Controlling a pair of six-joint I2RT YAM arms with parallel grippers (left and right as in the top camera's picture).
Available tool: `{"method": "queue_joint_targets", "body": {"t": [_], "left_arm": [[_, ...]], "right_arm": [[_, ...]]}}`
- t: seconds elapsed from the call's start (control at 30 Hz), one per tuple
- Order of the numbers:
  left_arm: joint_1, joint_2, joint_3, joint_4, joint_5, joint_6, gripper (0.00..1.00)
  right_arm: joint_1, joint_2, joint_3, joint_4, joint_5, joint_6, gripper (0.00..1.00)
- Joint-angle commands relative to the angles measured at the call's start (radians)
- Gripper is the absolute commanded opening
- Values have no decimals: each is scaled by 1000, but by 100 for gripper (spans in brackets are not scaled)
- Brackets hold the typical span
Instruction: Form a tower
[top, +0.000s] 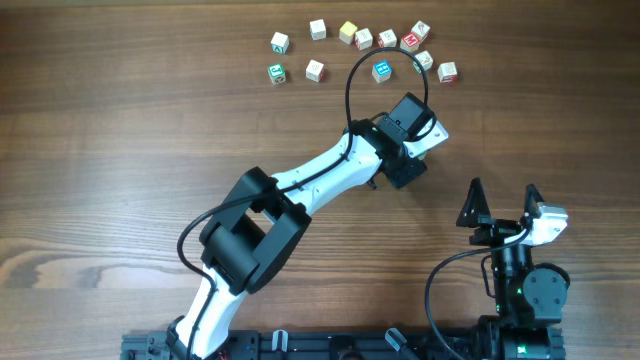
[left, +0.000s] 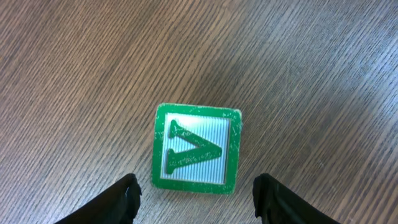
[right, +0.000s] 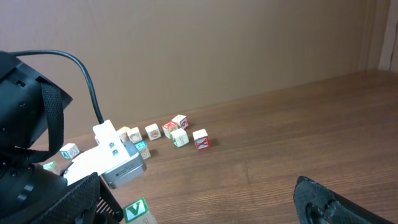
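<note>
The tower (left: 196, 149) stands on the table (top: 120, 150) directly under the left end effector (left: 196, 200), at about 6 o'clock from the arc of loose cubes (top: 381, 71) along the far edge. From above it is hidden by the wrist. The left wrist view looks straight down on its top cube, a green "V" face. How many cubes sit below cannot be told from there. The right wrist view shows something pale under the V cube, cut off by the frame edge.

The left end effector is released: its fingers (left: 127, 196) stand at 7 and 5 o'clock of the V cube, with a strip of wood grain showing on each side and neither one touching. The right end effector (top: 502, 205) is spread wide and empty, parked well apart at about 4 o'clock from the tower.

The risk, as I judge it, is in the retreat. The gaps beside the cube are narrow, so a withdrawal that drifts sideways or twists could catch a corner and slide the top cube off or tip the stack. The V face also sits slightly turned, so its footing may be imperfect and a light knock might be enough
</note>
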Motion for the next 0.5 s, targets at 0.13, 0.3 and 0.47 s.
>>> {"method": "queue_joint_targets", "body": {"t": [0.13,0.3,0.47], "left_arm": [[15,-97,-13,-90,-116,5,100],[155,-372,-13,-92,-125,-99,100],[338,-510,-13,-136,-124,-218,100]], "right_arm": [[-4,-5,-1,3,-4,14,100],[-4,-5,-1,3,-3,15,100],[-4,-5,-1,3,-4,15,100]]}}
